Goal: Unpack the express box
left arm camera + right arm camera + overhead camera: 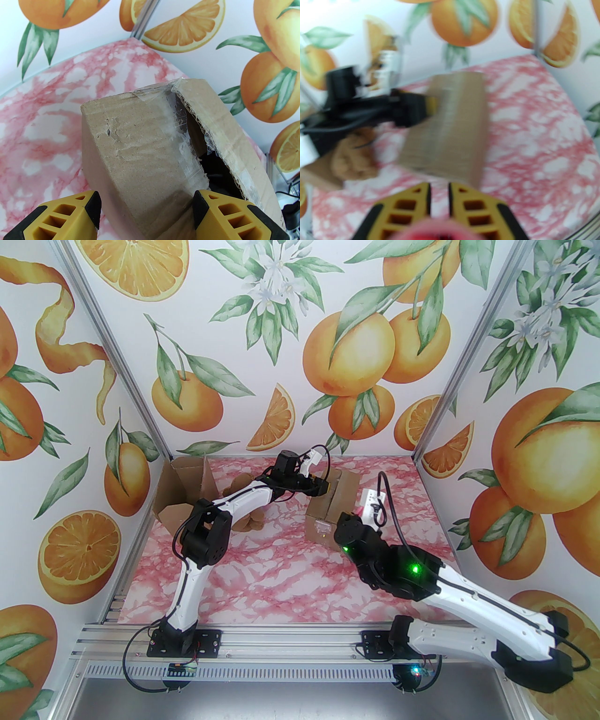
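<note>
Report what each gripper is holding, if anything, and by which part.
The left gripper straddles one top flap of the cardboard box, fingers on either side; firm contact cannot be told. The right gripper holds nothing, its fingers nearly together.

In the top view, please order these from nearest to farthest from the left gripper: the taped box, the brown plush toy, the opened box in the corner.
From the left gripper:
1. Taped box, at its fingertips, right of centre.
2. Brown plush toy, under the left arm.
3. Opened box, far left corner.
</note>
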